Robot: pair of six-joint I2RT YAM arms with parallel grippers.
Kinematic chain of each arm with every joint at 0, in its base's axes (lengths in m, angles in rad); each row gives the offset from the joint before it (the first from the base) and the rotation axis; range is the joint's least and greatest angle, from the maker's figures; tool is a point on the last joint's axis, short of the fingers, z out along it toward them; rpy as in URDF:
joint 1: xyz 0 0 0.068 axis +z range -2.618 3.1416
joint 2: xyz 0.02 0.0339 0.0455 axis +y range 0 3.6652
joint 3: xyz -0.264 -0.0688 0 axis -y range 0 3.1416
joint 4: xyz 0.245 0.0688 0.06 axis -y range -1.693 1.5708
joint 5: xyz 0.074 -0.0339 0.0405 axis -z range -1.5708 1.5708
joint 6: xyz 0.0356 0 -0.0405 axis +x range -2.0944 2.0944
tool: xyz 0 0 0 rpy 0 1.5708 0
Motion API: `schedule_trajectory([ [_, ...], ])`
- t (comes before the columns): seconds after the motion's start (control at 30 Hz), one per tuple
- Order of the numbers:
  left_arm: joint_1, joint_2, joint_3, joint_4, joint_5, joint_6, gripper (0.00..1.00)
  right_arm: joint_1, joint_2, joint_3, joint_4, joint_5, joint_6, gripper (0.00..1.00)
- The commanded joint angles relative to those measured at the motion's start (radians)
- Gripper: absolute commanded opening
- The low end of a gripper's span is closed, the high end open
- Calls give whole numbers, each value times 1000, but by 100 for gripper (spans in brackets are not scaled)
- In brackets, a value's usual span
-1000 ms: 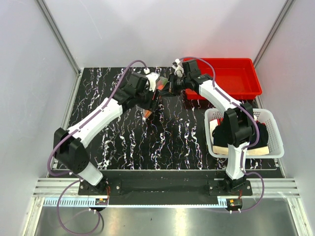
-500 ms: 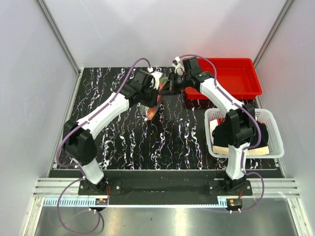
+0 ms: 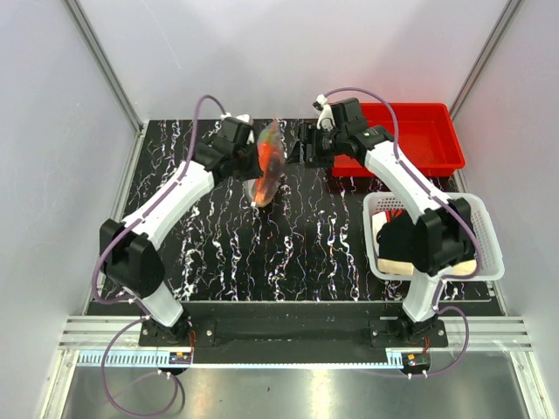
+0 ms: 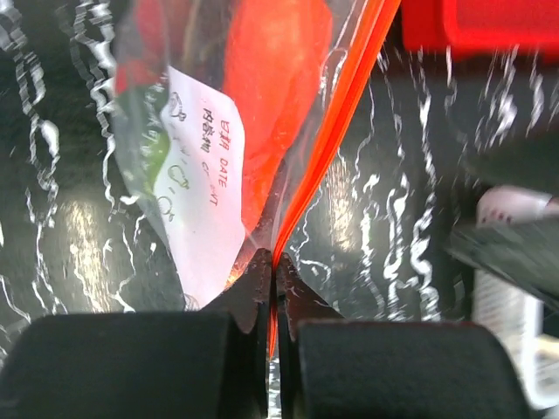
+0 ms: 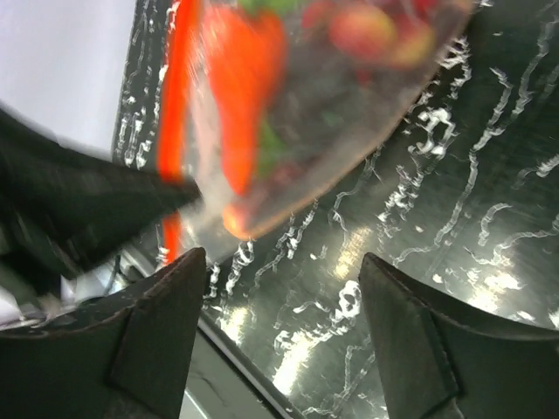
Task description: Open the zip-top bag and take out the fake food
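Observation:
The zip-top bag (image 3: 268, 164) hangs over the back middle of the table, pinched by my left gripper (image 3: 255, 145), which is shut on its orange-red zip strip (image 4: 336, 122). In the left wrist view the gripper (image 4: 273, 262) clamps the strip beside the bag's white label (image 4: 205, 196). The fake food is inside the bag: an orange carrot (image 5: 244, 96) and red tomatoes (image 5: 367, 30). My right gripper (image 3: 306, 147) is open just right of the bag, apart from it. In the right wrist view the gripper (image 5: 284, 262) has only the table between its fingers, and the bag (image 5: 306, 105) is beyond them.
A red bin (image 3: 410, 140) stands at the back right, behind the right arm. A white mesh basket (image 3: 479, 253) with dark and tan items sits at the right edge. The black marbled table (image 3: 288, 244) lies below the bag.
My right gripper has let go of the bag and opened. My left gripper has shut on the zip strip and pulled left, and the bag now hangs from it alone.

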Motion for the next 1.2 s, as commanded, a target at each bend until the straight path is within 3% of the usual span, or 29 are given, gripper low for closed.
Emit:
schedule_trajectory([
  [0.0,44,-91,-9,30,6,-200,0,18,-146,-102,72,78,-110,80],
  [0.17,62,-132,-42,28,-18,-345,0,89,-207,-240,182,106,-137,85],
  [0.33,102,-148,-79,39,87,-562,0,216,-324,-470,510,180,-257,90],
  [0.5,121,-143,-111,25,180,-735,0,224,-439,-711,825,213,-298,94],
  [0.73,121,-181,-128,-3,147,-829,0,229,-513,-966,1159,143,-422,100],
  [1.07,122,-195,-137,-55,204,-969,0,258,-393,-1034,1459,161,-407,86],
  [1.17,122,-198,-145,-52,206,-1013,0,262,-356,-994,1434,126,-380,74],
])
